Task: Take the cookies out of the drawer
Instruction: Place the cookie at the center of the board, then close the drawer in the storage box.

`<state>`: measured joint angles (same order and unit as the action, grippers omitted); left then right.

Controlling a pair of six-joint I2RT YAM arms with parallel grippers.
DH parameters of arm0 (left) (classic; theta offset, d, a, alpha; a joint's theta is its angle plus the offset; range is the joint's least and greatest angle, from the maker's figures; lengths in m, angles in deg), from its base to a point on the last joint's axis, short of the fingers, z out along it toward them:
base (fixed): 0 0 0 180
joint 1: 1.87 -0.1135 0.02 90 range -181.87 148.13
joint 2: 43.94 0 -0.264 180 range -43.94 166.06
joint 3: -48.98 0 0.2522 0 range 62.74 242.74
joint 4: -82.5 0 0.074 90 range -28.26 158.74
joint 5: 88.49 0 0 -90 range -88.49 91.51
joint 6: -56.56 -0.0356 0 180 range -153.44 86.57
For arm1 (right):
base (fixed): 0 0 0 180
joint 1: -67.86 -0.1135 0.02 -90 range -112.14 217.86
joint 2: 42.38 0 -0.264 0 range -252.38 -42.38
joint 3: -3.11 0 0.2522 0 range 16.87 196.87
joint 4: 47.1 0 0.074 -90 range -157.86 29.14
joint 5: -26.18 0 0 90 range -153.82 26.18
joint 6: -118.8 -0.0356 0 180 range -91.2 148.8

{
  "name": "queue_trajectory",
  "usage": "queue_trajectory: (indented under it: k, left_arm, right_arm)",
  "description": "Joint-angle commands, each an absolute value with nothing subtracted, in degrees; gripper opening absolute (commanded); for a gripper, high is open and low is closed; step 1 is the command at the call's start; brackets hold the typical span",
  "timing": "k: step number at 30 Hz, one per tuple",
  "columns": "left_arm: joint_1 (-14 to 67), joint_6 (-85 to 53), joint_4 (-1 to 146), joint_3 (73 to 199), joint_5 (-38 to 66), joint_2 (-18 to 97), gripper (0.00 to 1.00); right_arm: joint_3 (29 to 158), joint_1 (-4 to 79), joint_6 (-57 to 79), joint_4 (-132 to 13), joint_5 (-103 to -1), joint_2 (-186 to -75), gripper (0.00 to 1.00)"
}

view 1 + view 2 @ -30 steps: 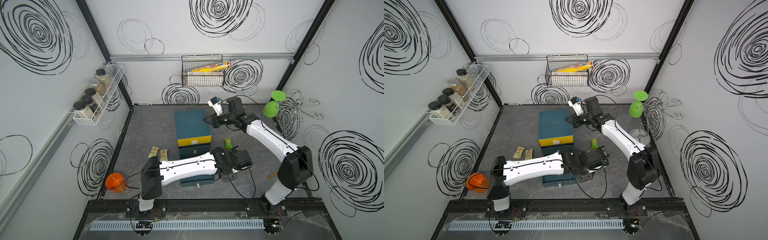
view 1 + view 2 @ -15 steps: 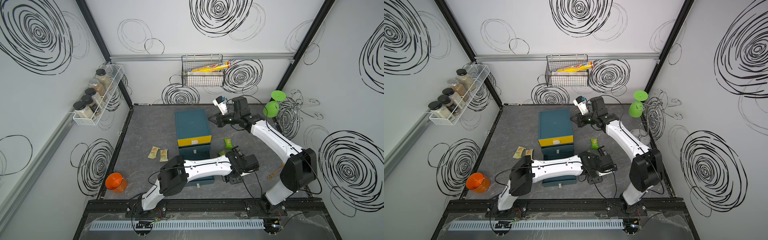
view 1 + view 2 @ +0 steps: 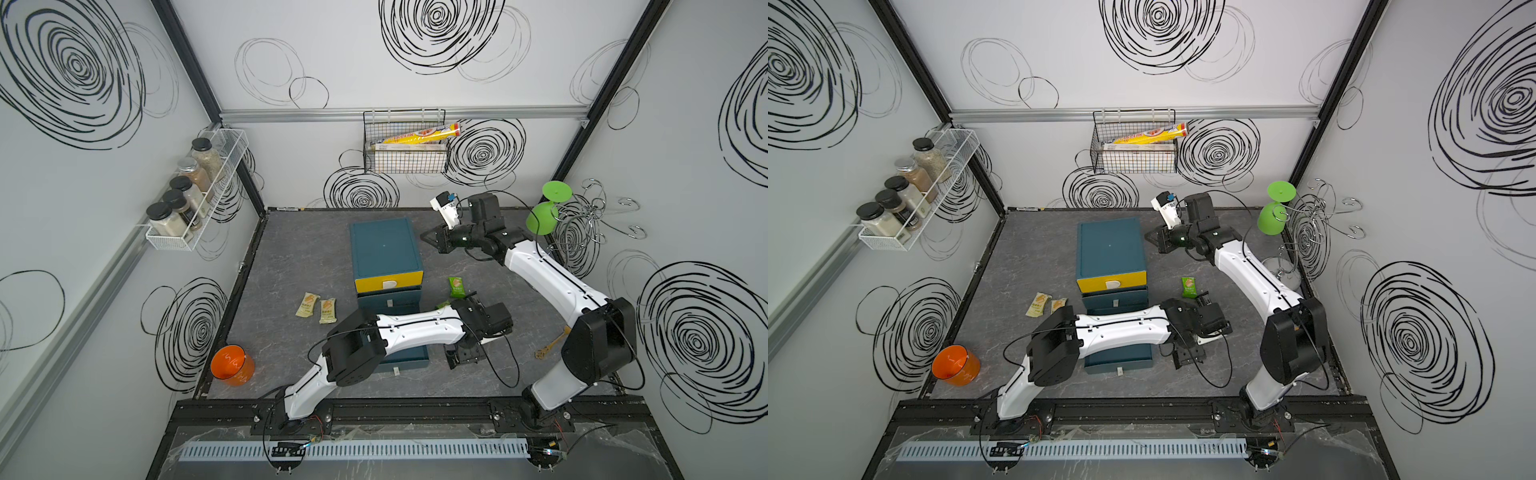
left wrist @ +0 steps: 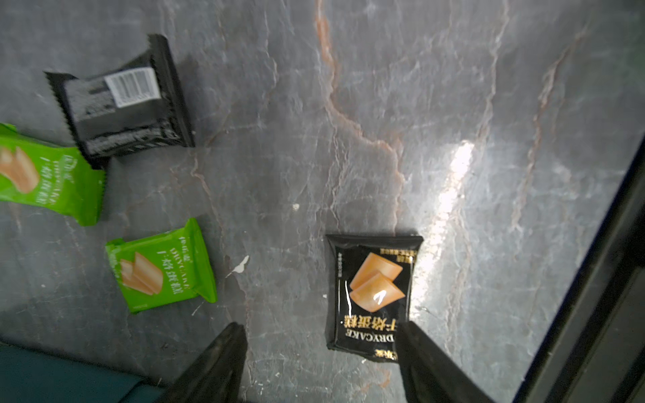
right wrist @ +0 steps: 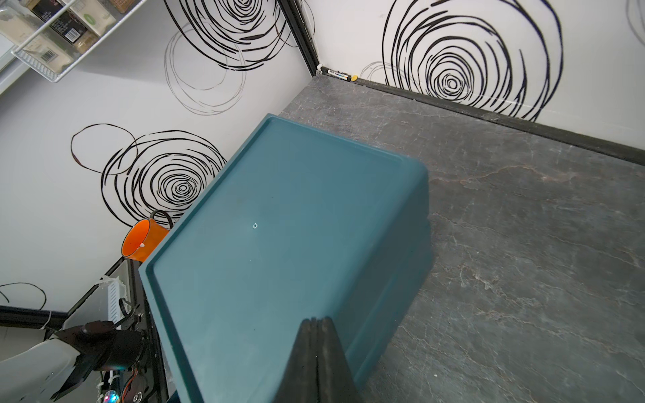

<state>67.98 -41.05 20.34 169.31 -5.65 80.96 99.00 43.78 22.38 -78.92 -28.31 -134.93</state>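
Observation:
My left gripper (image 4: 321, 326) is open just above the grey floor, right of the pulled-out bottom drawer (image 3: 409, 359). A black cookie packet (image 4: 373, 296) lies flat and free by one of its fingers (image 4: 415, 349). Two green packets (image 4: 162, 267) (image 4: 45, 174) and a face-down black one (image 4: 122, 111) lie nearby. Two beige packets (image 3: 308, 304) (image 3: 327, 311) rest left of the teal cabinet (image 3: 384, 249). In both top views my left arm hides the drawer's inside. My right gripper (image 5: 317, 319) is shut and empty, hovering by the cabinet's top right edge (image 5: 279, 226).
An orange cup (image 3: 232, 365) stands at the front left. A spice rack (image 3: 195, 187) hangs on the left wall and a wire basket (image 3: 405, 166) with a yellow tube box on the back wall. A green glass (image 3: 542, 216) hangs on a wire stand at the right.
My left arm came down toward the floor beside the drawer, and its jaws opened, leaving the black packet lying free. The right gripper drifted slightly right, still shut.

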Motion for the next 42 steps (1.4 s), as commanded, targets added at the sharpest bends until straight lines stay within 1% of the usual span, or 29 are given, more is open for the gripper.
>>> queue_trajectory:
  k: [1, 4, 7, 8, 9, 10, 13, 14, 15, 16, 17, 19, 21, 22, 25, 27, 30, 34, 36, 42]
  left_arm:
    - [68.0, -39.0, 22.0, 171.3, -7.6, 71.3, 0.78]
    - [67.7, -37.2, 21.4, 170.4, -8.0, 64.9, 0.78]
    - [65.3, -36.6, 22.8, 165.7, -7.6, 57.3, 0.72]
    - [63.8, -36.1, 24.3, 163.0, -8.4, 54.4, 0.67]
    - [61.9, -35.7, 25.1, 161.4, -8.4, 51.9, 0.60]
    - [60.0, -35.4, 25.4, 160.6, -7.8, 50.1, 0.54]
    - [54.0, -35.3, 26.5, 160.3, -7.8, 45.6, 0.37]
    - [51.9, -35.9, 26.9, 160.7, -7.3, 44.7, 0.34]
    - [49.9, -36.6, 27.0, 161.2, -6.3, 44.3, 0.33]
    - [47.3, -38.1, 27.2, 161.8, -4.6, 44.2, 0.30]
    - [44.6, -39.1, 27.5, 162.2, -3.6, 44.7, 0.24]
    - [39.2, -39.0, 27.2, 164.0, -0.7, 47.0, 0.09]
    - [36.0, -39.4, 26.7, 165.7, 1.5, 49.5, 0.02]
    - [35.1, -39.5, 27.1, 166.1, 1.3, 50.6, 0.00]
    - [33.6, -40.5, 27.5, 167.2, 2.3, 53.7, 0.00]
    - [32.4, -40.2, 27.4, 168.1, 3.8, 55.7, 0.00]
    - [31.1, -39.2, 27.8, 168.7, 6.1, 58.6, 0.00]
    - [30.9, -38.5, 28.0, 168.7, 8.4, 61.7, 0.00]
    - [31.0, -38.3, 28.0, 168.4, 8.5, 62.6, 0.00]
    - [31.1, -38.3, 28.9, 165.6, 9.5, 62.8, 0.00]
  right_arm:
    - [99.1, 44.0, 21.4, -79.4, -29.5, -131.5, 0.07]
    - [98.9, 44.6, 19.0, -77.9, -30.6, -129.3, 0.09]
    - [97.5, 46.2, 16.1, -76.6, -33.3, -125.8, 0.09]
    - [96.7, 46.7, 15.4, -76.5, -34.9, -124.2, 0.09]
    - [95.4, 46.9, 15.0, -76.6, -36.8, -122.4, 0.05]
    - [94.1, 46.9, 14.9, -76.6, -38.3, -120.8, 0.00]
    - [86.2, 46.7, 13.7, -74.7, -39.1, -113.8, 0.00]
    - [82.4, 45.9, 13.1, -73.4, -40.2, -110.6, 0.00]
    - [79.3, 44.4, 13.5, -72.6, -42.6, -107.9, 0.00]
    - [76.3, 40.9, 14.7, -72.7, -47.5, -105.0, 0.00]
    - [74.0, 36.5, 16.1, -73.5, -52.7, -102.9, 0.00]
    - [70.5, 29.4, 16.1, -74.6, -57.1, -100.6, 0.00]
    - [66.4, 23.1, 14.5, -74.3, -62.6, -97.7, 0.00]
    - [63.8, 19.6, 13.9, -73.4, -66.2, -95.6, 0.00]
    - [57.3, 9.5, 12.6, -69.1, -75.7, -88.7, 0.00]
    - [54.4, 2.6, 12.9, -67.0, -80.9, -86.5, 0.00]
    - [52.5, -9.1, 14.6, -65.5, -86.9, -90.7, 0.00]
    - [53.3, -26.0, 19.6, -62.9, -101.2, -102.0, 0.00]
    - [53.0, -28.5, 21.4, -59.8, -103.4, -104.4, 0.00]
    - [48.9, -29.9, 22.3, -52.6, -102.0, -109.2, 0.00]
